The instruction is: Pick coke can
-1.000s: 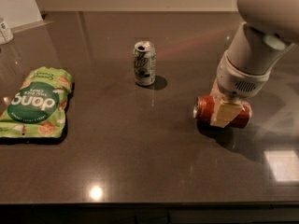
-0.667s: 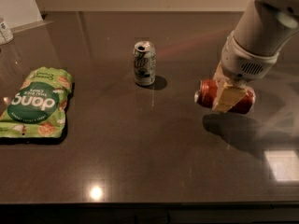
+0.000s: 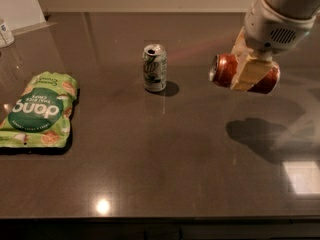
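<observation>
Lifted higher since a moment ago, the red aluminium coke can [image 3: 225, 70] with its silver ends now hangs well clear of the dark polished surface [image 3: 165, 154], toward 2 o'clock of the scene. My pincer [image 3: 246, 78] is clamped across its middle from above. The can lies sideways in the grip, long axis running roughly 9 to 3 o'clock, one silver end facing 9. Its shadow [image 3: 260, 134] falls at about 6 o'clock below, apart from it, so I judge nothing is touching down. At 9 o'clock from my pincer stands the upright white-and-green drink can [image 3: 155, 68]; I cannot see inside it. Farther toward 8 o'clock a green snack bag [image 3: 40, 109] lies flat.
</observation>
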You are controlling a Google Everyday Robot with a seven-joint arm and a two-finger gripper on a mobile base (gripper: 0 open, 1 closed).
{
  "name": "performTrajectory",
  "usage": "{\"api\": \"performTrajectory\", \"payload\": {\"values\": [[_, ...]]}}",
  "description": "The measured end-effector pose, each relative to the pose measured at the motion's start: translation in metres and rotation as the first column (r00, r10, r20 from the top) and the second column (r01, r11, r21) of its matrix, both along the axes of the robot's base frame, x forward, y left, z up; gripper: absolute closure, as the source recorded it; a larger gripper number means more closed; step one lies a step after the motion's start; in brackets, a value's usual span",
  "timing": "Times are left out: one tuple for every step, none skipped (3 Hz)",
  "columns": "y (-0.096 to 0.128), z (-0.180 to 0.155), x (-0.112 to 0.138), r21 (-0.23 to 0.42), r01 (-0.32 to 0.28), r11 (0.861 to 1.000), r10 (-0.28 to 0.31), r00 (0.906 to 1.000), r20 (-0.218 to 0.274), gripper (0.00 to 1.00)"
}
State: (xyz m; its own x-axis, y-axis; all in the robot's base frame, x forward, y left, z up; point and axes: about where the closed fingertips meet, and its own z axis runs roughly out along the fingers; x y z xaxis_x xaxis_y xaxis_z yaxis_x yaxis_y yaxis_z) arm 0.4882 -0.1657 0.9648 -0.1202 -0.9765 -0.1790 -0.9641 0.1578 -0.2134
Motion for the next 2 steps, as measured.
{"api": "performTrajectory", "payload": {"values": [[0.0109, 0.0367, 0.001, -0.006, -0.057, 0.998, 0.057, 0.997, 0.053, 1.0], [0.011, 0.0367, 0.0011, -0.006, -0.057, 0.998, 0.057, 0.997, 0.053, 1.0]]}}
